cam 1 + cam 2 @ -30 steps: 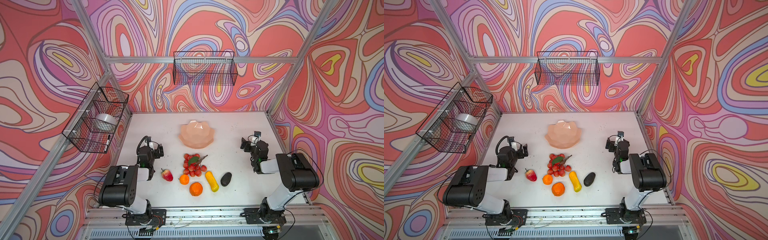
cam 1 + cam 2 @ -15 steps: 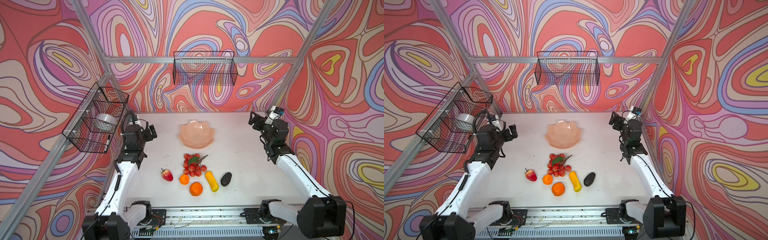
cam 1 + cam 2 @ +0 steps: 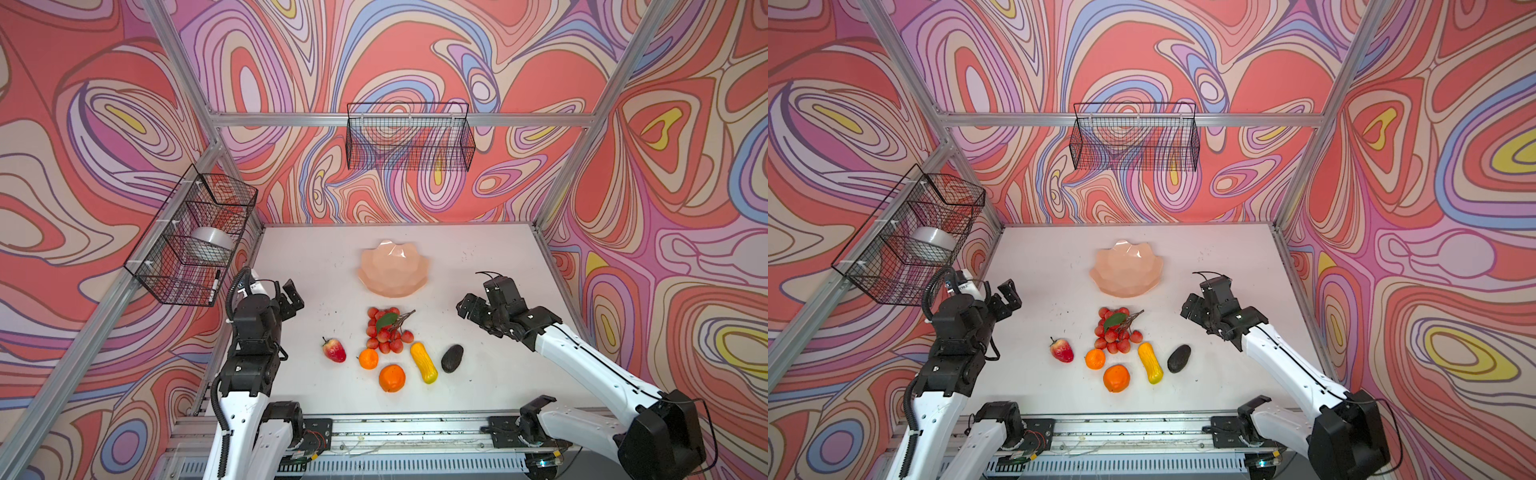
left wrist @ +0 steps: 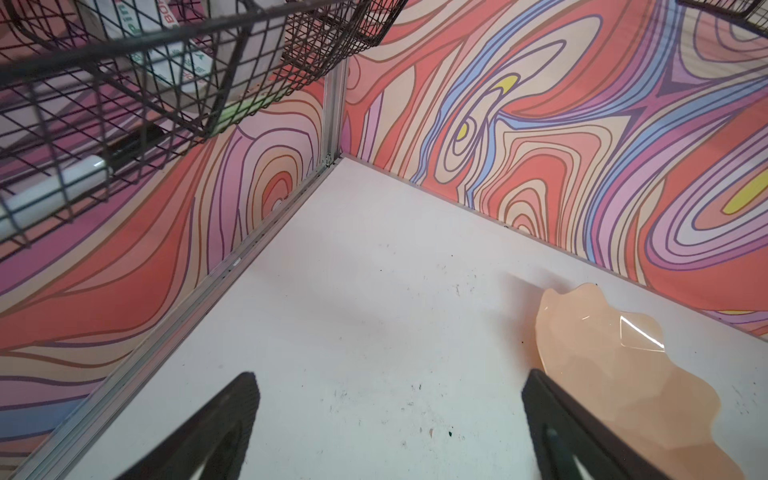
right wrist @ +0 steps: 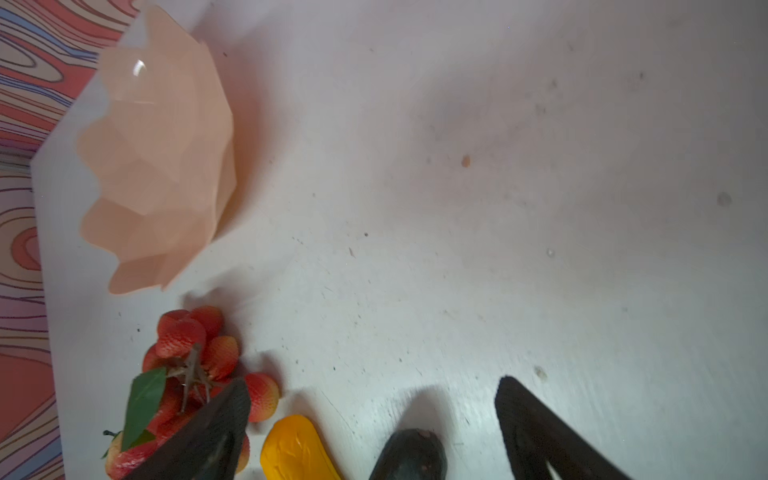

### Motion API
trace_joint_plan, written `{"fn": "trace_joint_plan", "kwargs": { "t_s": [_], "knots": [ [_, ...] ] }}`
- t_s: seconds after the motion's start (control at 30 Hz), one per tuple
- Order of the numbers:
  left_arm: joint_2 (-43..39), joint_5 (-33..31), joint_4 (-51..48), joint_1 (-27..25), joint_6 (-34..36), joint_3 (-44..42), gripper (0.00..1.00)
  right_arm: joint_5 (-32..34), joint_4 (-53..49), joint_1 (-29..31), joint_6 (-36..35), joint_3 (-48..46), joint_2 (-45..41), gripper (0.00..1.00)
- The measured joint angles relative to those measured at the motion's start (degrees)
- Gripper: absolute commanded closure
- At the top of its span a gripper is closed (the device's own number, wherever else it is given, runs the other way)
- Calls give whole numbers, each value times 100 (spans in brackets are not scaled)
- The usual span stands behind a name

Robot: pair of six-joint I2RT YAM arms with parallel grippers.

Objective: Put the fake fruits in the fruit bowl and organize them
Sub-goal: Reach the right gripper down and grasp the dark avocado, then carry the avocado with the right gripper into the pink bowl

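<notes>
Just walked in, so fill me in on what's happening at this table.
Nothing is being handled yet. Both hands, left hand and right hand, are open and hold nothing. The pink bowl has no fruit in it. The strawberry, two oranges, yellow fruit, avocado and berry bunch all lie on the table.

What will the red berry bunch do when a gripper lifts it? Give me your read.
The berry bunch is many small berries on thin twiggy stems, so it will probably dangle and sway rather than lift rigidly. Grabbing a single berry may slip; the stem cluster looks the surer hold. Lying flat and lumpy, it seems unlikely to roll.
</notes>
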Motion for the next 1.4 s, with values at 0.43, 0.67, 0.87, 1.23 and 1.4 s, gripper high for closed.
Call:
{"fn": "trace_joint_plan", "kwargs": {
  "t_s": [0.43, 0.67, 0.87, 1.23, 1.4],
  "knots": [
    [-13, -48, -35, 0, -66, 0, 0, 378, 17, 1794, 1886, -511, 640, 3],
    [-13, -55, -37, 0, -114, 0, 0, 640, 122, 1987, 2396, -811, 839, 17],
    [-7, -96, -37, 0, -151, 0, 0, 796, 319, 2083, 2494, -820, 922, 52],
    [33, -195, -116, 0, -153, 0, 0, 1517, -481, 2229, 1357, 1005, 992, 67],
    [33, -201, -164, 0, -153, 0, 0, 1818, -481, 2229, 229, 2924, 2164, 67]
  ]
}}
